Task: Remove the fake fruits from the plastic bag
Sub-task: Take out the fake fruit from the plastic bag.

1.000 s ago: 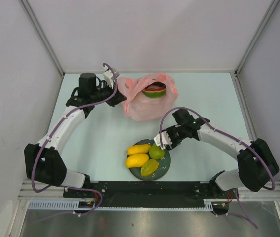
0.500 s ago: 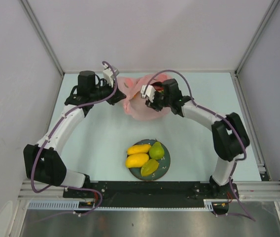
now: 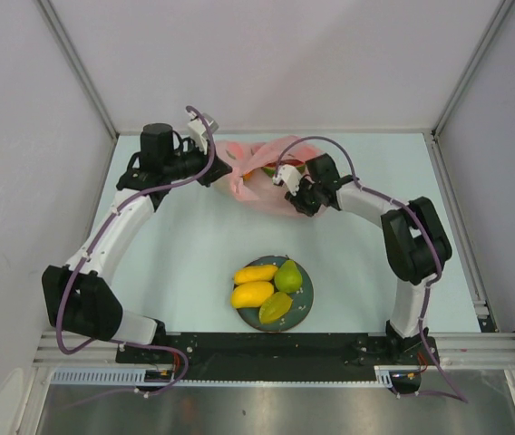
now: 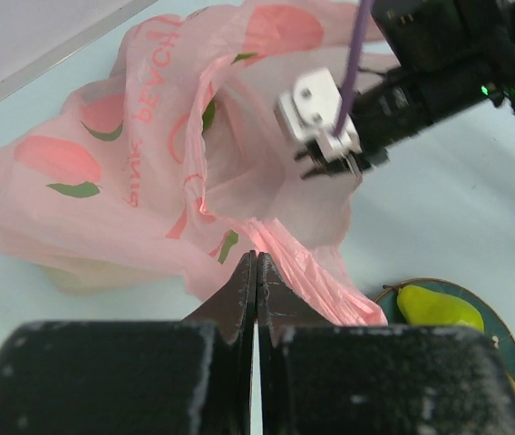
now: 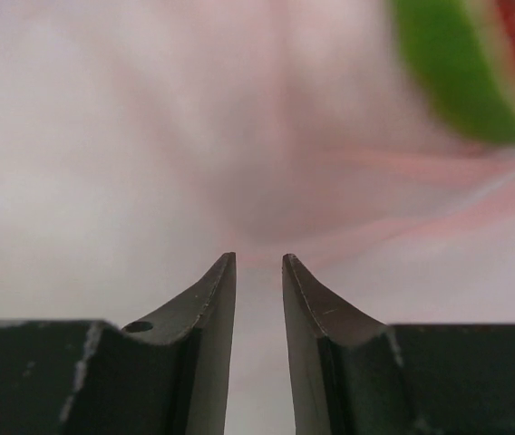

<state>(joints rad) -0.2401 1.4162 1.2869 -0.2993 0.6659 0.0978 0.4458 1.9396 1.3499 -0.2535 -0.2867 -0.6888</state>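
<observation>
The pink plastic bag lies at the back of the table. My left gripper is shut on the bag's left edge and holds it up; in the left wrist view the shut jaws pinch the pink film. My right gripper is pressed against the bag's right side, with its fingers mostly hidden. In the right wrist view its jaws stand a little apart with nothing between them, right against the film. The green-rimmed watermelon slice shows blurred inside the bag.
A dark round plate near the front centre carries two yellow mangoes, a green pear and a green-yellow star fruit. The pear also shows in the left wrist view. Grey walls close in the table on three sides.
My right arm swung from beside the plate to the back of the table and lowered its gripper onto the bag. The bag now looks flatter. My left gripper has kept its hold.
</observation>
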